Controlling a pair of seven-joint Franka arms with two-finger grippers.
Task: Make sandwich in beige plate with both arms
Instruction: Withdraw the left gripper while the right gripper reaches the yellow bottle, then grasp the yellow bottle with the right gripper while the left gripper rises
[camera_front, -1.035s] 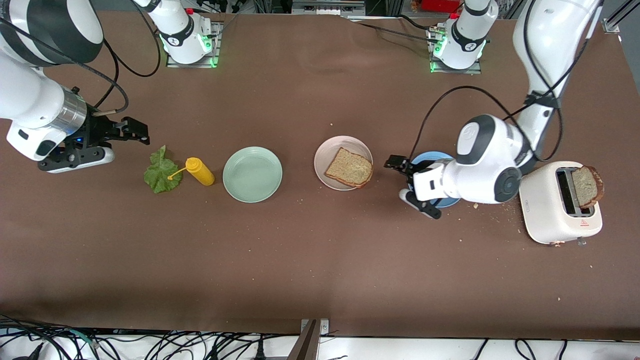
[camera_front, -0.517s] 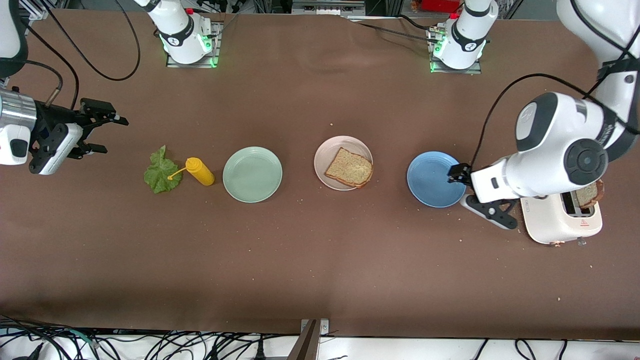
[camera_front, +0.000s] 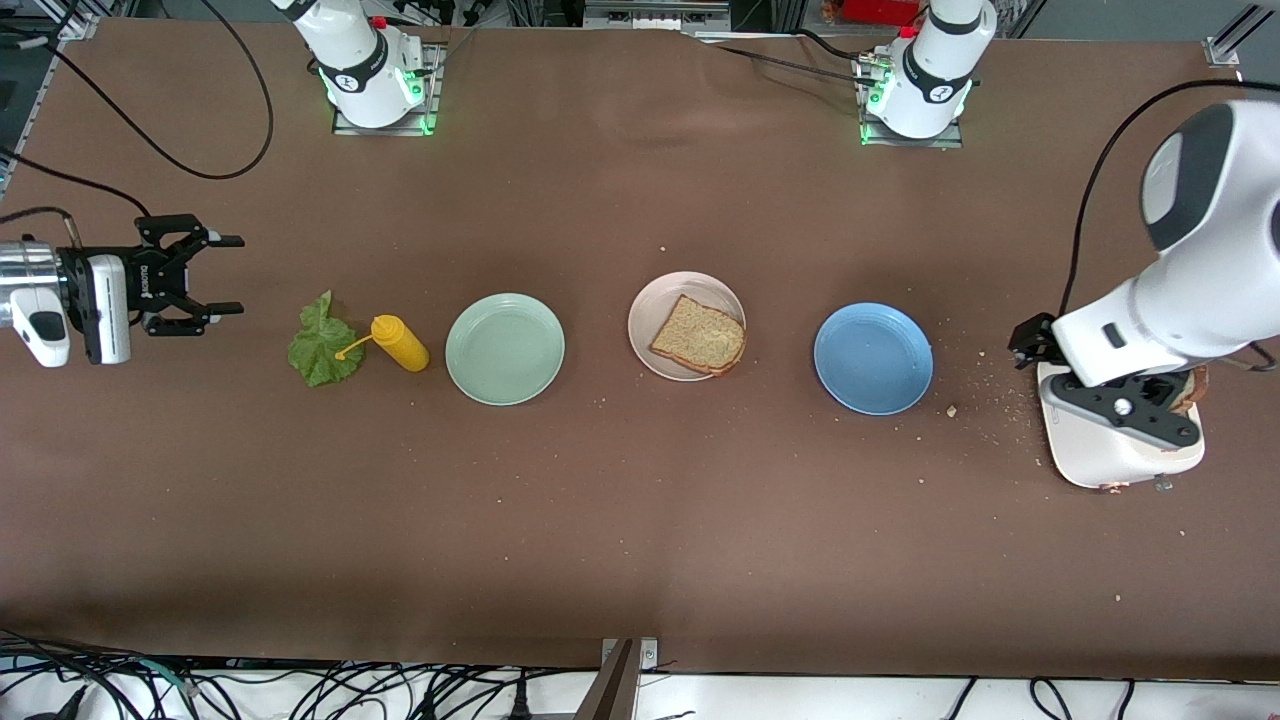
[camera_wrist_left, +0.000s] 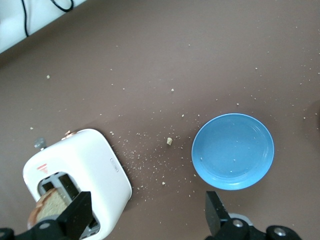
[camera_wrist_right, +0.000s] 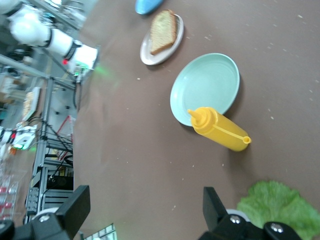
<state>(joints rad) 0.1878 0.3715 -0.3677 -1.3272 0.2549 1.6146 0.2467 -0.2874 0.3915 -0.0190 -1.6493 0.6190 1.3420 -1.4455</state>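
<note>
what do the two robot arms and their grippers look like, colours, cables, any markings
Both arms are glossy white with rounded joints and dark grey-black bands. The left gripper is black on a white wrist body, with a black cable looping above it. The right gripper is black with two slim fingers, a silver metal ring farther up its wrist, and black cables trailing off. Both bases glow green.

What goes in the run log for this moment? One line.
left gripper: open, over toaster | right gripper: open, empty, near lettuce | beige plate: one bread slice

left tool (camera_front: 1120, 395) spread wide, right tool (camera_front: 215, 275) spread wide
</note>
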